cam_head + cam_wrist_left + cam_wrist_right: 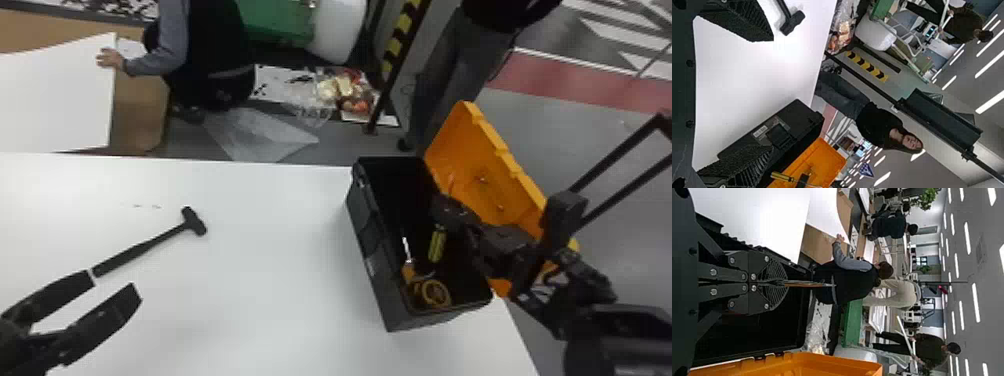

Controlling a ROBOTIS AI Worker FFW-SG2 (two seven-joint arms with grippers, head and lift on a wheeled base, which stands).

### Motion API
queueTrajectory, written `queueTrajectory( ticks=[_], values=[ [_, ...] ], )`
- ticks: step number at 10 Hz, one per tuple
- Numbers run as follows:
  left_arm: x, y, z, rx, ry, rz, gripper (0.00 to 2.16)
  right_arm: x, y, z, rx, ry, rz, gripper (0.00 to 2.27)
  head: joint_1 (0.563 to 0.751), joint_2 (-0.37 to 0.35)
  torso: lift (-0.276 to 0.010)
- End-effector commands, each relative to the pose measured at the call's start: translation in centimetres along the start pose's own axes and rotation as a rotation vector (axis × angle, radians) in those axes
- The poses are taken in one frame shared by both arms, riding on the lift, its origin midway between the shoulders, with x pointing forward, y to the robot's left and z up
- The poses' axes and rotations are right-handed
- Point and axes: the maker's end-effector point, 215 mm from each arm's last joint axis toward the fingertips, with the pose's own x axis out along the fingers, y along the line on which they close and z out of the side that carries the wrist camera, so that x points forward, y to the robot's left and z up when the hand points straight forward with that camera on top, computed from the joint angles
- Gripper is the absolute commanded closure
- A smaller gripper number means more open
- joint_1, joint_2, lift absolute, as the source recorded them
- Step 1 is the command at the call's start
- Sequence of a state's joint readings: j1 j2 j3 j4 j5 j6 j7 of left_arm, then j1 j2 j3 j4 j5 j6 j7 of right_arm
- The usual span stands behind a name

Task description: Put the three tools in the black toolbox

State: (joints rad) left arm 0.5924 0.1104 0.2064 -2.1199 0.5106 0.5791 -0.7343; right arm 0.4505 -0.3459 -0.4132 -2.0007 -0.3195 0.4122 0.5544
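Observation:
In the head view my left gripper (113, 286) is open at the lower left, one fingertip close to the handle end of the black hammer (145, 246) on the white table. The left wrist view has this gripper (772, 94) with parted fingers and the hammer (792, 22) past them. My right gripper (442, 207) is over the black toolbox (372, 245), shut on the screwdriver's shaft; the yellow handle (437, 245) hangs below. In the right wrist view the gripper (786, 283) holds the thin shaft (807, 284). An orange-handled tool (408, 272) lies inside the toolbox.
The toolbox's orange lid (480, 170) is tipped back on its right side. A round yellow-and-black thing (436, 293) lies in the box's near end. A white board (60, 100), held by a person's hand, stands beyond the table's far edge.

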Motion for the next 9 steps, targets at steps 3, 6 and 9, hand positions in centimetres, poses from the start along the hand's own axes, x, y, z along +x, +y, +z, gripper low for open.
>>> queueTrajectory(
  ticks=[3, 6, 9],
  values=[
    [0.0, -0.1, 0.0, -0.001, -0.002, 0.0, 0.02, 0.5, 0.1, -4.5, -0.004, 0.028, 0.014, 1.91, 0.695, -0.318, -0.055],
    [-0.1, -0.2, -0.1, -0.002, -0.003, 0.0, 0.02, 0.7, 0.4, -5.9, -0.001, 0.033, 0.019, 0.67, 0.695, -0.325, -0.055],
    [-0.4, 0.6, 0.1, 0.008, -0.005, 0.032, 0.02, 0.2, 1.8, -4.9, 0.146, 0.006, 0.053, 0.06, 0.695, -0.321, -0.055]
  ],
)
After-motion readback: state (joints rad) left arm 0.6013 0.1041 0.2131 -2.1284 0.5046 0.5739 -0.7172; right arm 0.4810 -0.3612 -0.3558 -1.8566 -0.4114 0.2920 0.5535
